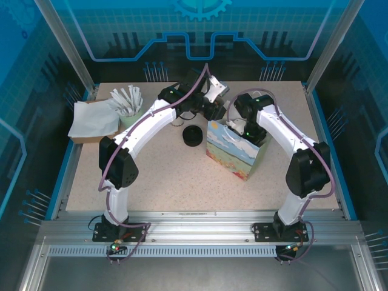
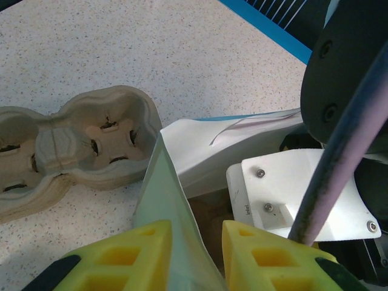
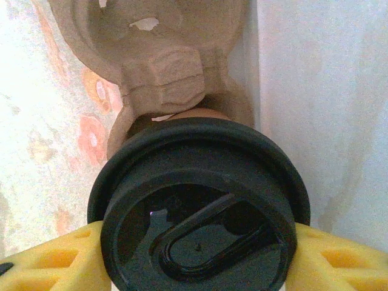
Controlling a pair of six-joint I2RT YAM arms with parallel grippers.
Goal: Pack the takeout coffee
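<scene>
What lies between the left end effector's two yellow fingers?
The paper bag's top edge runs between the left end effector's fingers, which stand apart. This shows in the left wrist view.

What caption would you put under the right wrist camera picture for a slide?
Right gripper holds the black-lidded takeout coffee inside the paper bag, above a pulp cup carrier.
</scene>
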